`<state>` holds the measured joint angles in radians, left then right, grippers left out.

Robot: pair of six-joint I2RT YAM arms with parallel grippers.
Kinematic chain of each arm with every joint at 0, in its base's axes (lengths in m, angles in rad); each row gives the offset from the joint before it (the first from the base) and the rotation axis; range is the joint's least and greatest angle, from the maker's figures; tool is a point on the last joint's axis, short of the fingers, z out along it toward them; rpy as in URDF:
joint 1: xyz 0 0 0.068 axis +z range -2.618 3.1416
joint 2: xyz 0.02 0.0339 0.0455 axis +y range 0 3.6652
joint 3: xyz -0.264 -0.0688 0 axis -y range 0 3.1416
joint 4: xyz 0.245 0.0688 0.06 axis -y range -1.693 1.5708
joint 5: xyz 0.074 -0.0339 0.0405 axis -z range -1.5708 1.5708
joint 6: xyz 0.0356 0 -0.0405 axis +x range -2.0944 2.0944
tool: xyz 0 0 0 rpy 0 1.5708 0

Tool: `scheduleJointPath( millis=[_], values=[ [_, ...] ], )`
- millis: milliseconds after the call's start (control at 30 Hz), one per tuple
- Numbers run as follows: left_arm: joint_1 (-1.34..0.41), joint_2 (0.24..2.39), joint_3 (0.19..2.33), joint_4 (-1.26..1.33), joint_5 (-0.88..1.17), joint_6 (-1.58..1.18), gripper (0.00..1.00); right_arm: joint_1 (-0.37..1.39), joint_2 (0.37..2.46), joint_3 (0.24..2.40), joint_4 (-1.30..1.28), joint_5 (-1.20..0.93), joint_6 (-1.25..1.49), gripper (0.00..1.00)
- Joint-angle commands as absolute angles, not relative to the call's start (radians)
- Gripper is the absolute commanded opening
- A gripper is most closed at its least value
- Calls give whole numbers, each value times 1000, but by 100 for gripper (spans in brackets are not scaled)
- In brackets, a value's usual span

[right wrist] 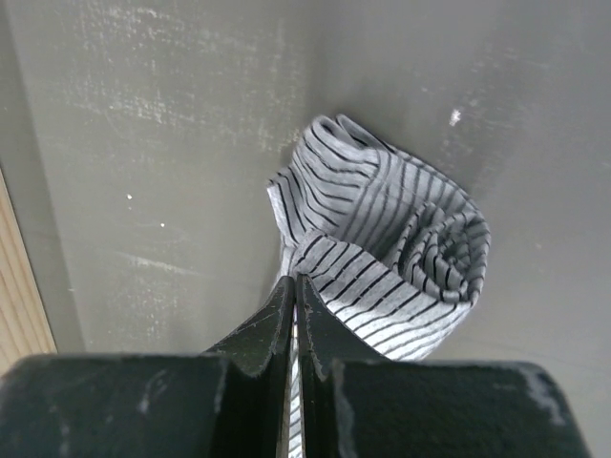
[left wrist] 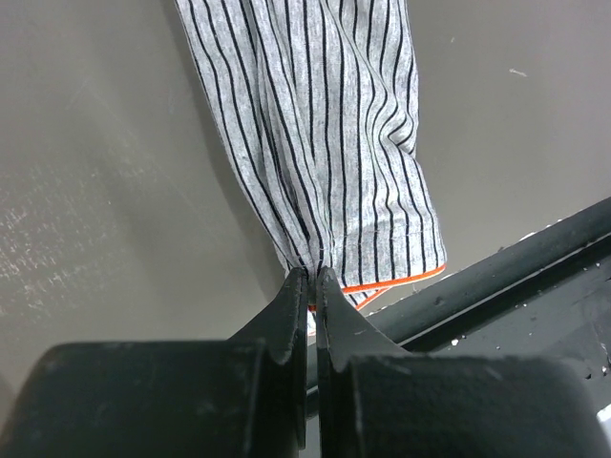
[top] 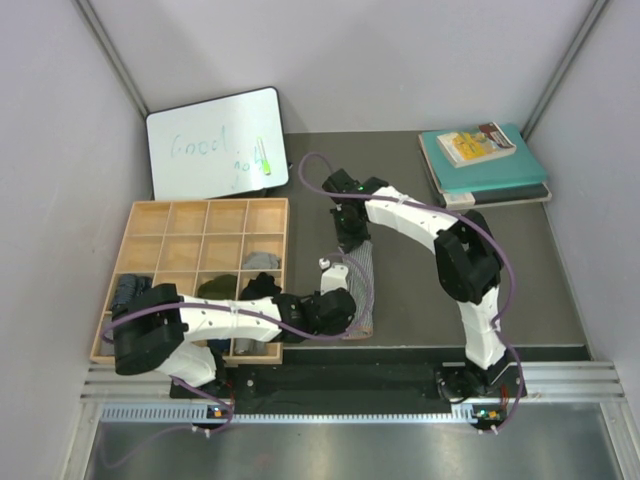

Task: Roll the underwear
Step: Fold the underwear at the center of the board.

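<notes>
While we held the striped underwear (left wrist: 325, 143) stretched on the table (top: 540, 280) between the arms, our left gripper (left wrist: 310, 279) pinched shut on its near hem and our right gripper (right wrist: 293, 284) clamped on its coiled far end, we judged both pinches thin. Any uneven pull could slip the cloth free and let the coil spring open.

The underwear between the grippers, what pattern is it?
The underwear is light grey with thin dark stripes, orange edge. Best in the left wrist view.
</notes>
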<state>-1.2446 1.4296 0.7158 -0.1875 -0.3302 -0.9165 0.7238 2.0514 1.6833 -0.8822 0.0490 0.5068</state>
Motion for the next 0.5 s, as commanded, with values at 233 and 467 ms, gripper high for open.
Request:
scheduleJointPath(
  millis=[233,467],
  values=[
    [-1266,1399,707,-229,-380,-972,0,733,2141,1749,-847,55,506,0],
    [-1307,1382,719,-278,-417,-1011,0,732,2178,1763,-853,81,508,0]
  ],
)
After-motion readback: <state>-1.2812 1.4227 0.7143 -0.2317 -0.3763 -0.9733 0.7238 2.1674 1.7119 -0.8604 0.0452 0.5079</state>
